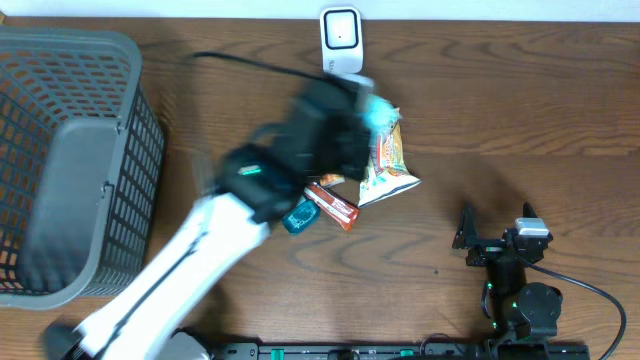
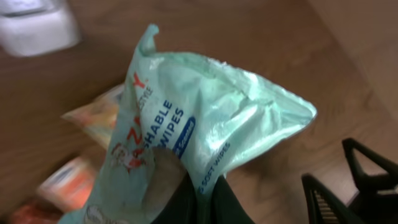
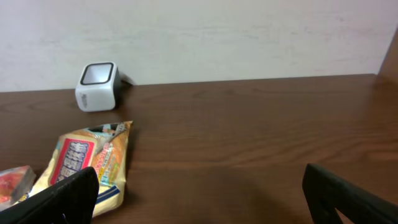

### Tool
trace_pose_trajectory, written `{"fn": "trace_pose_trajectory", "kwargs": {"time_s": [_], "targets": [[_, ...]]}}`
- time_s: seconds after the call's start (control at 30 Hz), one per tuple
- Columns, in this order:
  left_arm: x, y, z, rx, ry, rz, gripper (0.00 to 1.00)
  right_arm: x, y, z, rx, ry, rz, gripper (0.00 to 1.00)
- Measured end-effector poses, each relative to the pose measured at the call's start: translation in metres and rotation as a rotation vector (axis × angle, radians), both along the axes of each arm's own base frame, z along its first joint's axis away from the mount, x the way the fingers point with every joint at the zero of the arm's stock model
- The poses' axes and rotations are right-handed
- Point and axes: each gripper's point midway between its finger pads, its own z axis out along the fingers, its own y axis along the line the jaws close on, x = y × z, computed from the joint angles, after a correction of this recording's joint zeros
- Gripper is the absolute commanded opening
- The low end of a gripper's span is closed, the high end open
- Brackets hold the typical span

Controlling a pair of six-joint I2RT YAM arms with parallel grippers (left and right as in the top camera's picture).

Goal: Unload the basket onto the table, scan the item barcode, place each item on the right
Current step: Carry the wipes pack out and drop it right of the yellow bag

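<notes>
My left gripper [image 2: 202,202] is shut on the bottom edge of a mint-green pack of wipes [image 2: 205,118] and holds it up above the table. From overhead, that gripper [image 1: 362,118] is blurred, and the pack [image 1: 381,112] hangs just below the white barcode scanner [image 1: 341,38] at the table's back edge. In the left wrist view the scanner [image 2: 34,28] sits at the top left. My right gripper [image 1: 490,240] rests at the front right, open and empty, well away from the pack. In its own view the right gripper [image 3: 199,205] looks toward the scanner [image 3: 97,86].
A yellow snack bag [image 1: 388,165] lies mid-table, with a red-orange packet [image 1: 333,203] and a small teal item [image 1: 300,216] beside it. A grey mesh basket [image 1: 60,160] fills the left side. A black cable [image 1: 250,62] runs from my left gripper.
</notes>
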Motion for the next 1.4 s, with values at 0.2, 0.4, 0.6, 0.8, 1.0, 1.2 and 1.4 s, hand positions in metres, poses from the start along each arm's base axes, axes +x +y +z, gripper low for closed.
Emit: {"fn": "trace_pose_trajectory", "kwargs": {"time_s": [0.2,0.4,0.6,0.8,1.0,1.2,1.4], "targets": [[0.006,-0.074,-0.085,0.050,0.065,-0.090,0.07,0.000,0.000,0.000,0.000,0.000,0.000,0.99],[0.015,-0.120,-0.141,-0.004,0.100,-0.127,0.07,0.000,0.000,0.000,0.000,0.000,0.000,0.99],[0.006,-0.120,-0.177,0.033,0.199,-0.118,0.81,0.000,0.000,0.000,0.000,0.000,0.000,0.99],[0.002,-0.116,-0.178,0.049,0.218,-0.114,0.99,0.000,0.000,0.000,0.000,0.000,0.000,0.99],[0.004,-0.092,-0.120,0.103,0.066,-0.118,0.98,0.000,0.000,0.000,0.000,0.000,0.000,0.99],[0.010,-0.027,0.016,0.109,-0.260,0.021,0.98,0.000,0.000,0.000,0.000,0.000,0.000,0.99],[0.016,0.089,0.117,0.074,-0.444,0.325,0.98,0.000,0.000,0.000,0.000,0.000,0.000,0.99]]}}
